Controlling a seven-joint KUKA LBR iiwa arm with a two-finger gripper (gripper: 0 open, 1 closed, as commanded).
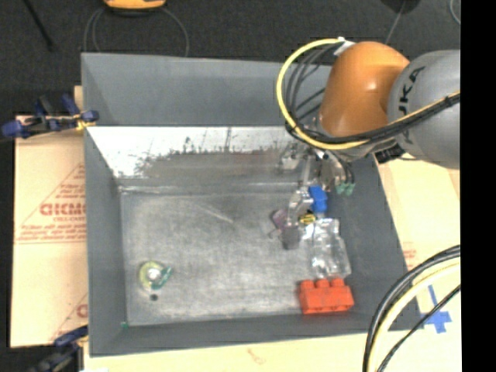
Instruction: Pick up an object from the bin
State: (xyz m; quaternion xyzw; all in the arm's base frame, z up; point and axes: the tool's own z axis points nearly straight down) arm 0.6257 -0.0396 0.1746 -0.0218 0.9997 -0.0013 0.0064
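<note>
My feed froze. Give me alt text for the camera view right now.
The arm's gripper is down in the right side of the grey bin, just beside a clear plastic piece. A red toy brick lies in the lower right corner, and a small greenish round thing sits alone at lower left.

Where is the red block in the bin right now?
In the camera view, the red block lies in the lower right corner of the bin, directly below a clear plastic piece.
</note>
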